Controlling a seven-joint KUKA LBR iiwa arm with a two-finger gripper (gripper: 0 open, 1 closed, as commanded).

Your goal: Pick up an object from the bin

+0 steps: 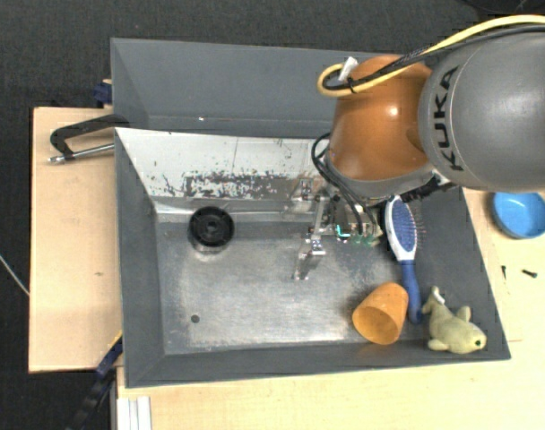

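Our gripper hangs over the bare middle of the bin; spread or pressed, we cannot tell. Still approaching, we judge: next we must centre over something, perhaps the orange cup near the bin's lower right corner.

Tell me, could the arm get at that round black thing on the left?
Probably yes. The round black thing lies alone on the bin floor, with nothing between it and the gripper; the orange cup, brush and plush toy lie to the right.

Orange cup, blue brush
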